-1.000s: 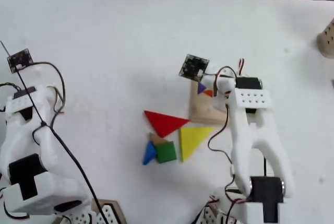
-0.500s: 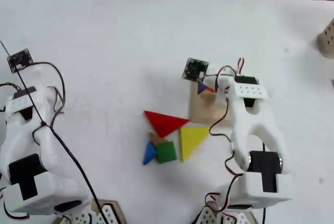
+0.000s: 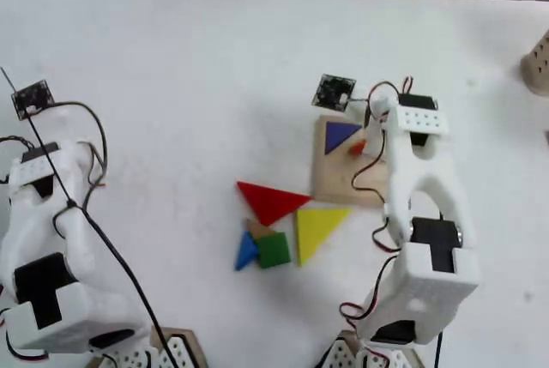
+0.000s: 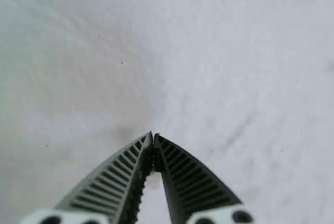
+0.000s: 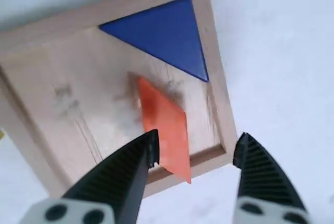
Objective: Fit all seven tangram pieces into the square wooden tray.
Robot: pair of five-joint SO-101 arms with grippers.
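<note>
As the right gripper (image 5: 194,143) draws back, jaws wide, the orange piece (image 5: 166,130) lies released across the tray (image 5: 78,24) rim, not yet seated; the left gripper (image 4: 153,139) rests with jaws closed.

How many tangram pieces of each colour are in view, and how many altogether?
dark blue triangle: 1
orange piece: 1
red triangle: 1
yellow triangle: 1
green square: 1
light blue piece: 1
brown piece: 1
Total: 7

Tray (image 3: 330,181) rt side, orange piece (image 3: 357,147) partly behind rt arm (image 3: 414,192)
</note>
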